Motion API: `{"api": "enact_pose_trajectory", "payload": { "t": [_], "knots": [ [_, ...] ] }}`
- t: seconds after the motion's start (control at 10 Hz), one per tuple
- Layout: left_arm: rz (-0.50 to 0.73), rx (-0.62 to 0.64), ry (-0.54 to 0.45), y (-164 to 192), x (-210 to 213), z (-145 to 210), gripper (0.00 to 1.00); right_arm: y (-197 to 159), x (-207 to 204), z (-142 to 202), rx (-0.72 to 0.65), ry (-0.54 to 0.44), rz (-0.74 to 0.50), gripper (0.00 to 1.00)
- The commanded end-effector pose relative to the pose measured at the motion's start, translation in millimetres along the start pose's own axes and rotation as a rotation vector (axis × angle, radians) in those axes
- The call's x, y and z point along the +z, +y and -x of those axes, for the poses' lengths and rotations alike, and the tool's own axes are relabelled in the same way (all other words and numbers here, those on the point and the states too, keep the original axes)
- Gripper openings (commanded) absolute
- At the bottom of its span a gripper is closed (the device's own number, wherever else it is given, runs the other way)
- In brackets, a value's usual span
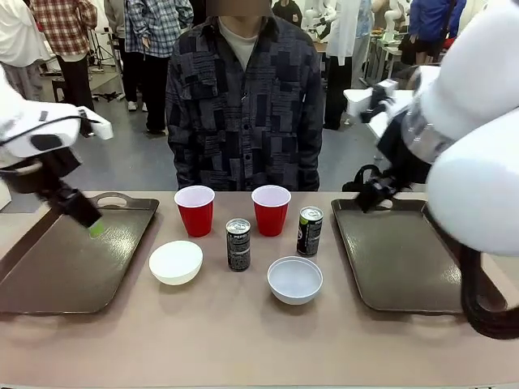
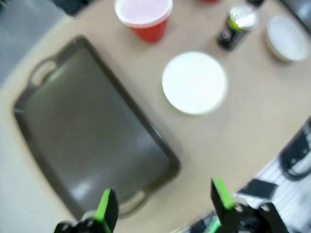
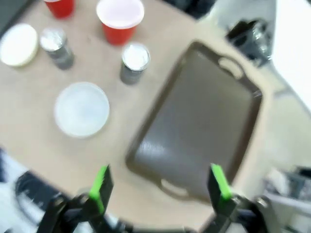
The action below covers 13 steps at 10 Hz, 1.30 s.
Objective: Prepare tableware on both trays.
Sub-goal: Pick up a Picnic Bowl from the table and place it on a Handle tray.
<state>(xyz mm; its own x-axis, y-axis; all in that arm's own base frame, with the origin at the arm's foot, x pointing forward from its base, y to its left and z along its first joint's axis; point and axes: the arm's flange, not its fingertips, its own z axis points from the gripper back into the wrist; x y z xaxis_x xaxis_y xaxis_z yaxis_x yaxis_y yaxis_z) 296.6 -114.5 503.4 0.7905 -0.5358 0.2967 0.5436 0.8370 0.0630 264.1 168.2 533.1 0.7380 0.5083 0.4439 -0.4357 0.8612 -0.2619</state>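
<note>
Both wide open and empty, the left end effector (image 2: 163, 206) is hovering over the left tray (image 1: 57, 275), the right end effector (image 3: 158, 189) over the right tray (image 1: 397, 259). The tableware (image 1: 238, 244) is standing between the trays on the tabletop (image 1: 243, 340), with the left bowl (image 1: 176, 262) nearest the left end effector and the green-topped can (image 1: 309, 231) nearest the right end effector.

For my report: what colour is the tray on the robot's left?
Dark brown; the tray shows best in the front view.
</note>
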Motion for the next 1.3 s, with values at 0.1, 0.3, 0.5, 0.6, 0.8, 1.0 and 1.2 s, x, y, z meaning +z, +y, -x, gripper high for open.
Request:
{"api": "enact_pose_trajectory", "payload": {
  "t": [0.1, 0.3, 0.5, 0.6, 0.8, 1.0, 1.2],
  "knots": [
    [0.000, 0.000, 0.000, 0, 0, 0, 1.00, 0, 0, 0, 0.000, 0.000, 0.000, 1.00],
    [0.000, 0.000, 0.000, 0, 0, 0, 1.00, -4, 16, 18, -0.055, 0.058, 0.040, 1.00],
    [0.177, 0.147, -0.074, 30, 9, 4, 1.00, -71, 10, 15, -0.270, -0.072, -0.509, 1.00],
    [0.421, 0.270, -0.199, 60, 18, 12, 1.00, -108, 20, 37, -0.408, -0.158, -0.711, 1.00],
    [0.607, 0.494, -0.352, 109, 22, 37, 1.00, -154, 26, 80, -0.599, -0.312, -0.935, 1.00],
    [0.617, 0.595, -0.362, 132, 25, 76, 1.00, -149, 14, 123, -0.685, -0.283, -0.997, 1.00],
    [0.576, 0.656, -0.358, 149, 26, 104, 1.00, -155, -9, 157, -0.779, -0.232, -1.027, 1.00]
  ]
}}
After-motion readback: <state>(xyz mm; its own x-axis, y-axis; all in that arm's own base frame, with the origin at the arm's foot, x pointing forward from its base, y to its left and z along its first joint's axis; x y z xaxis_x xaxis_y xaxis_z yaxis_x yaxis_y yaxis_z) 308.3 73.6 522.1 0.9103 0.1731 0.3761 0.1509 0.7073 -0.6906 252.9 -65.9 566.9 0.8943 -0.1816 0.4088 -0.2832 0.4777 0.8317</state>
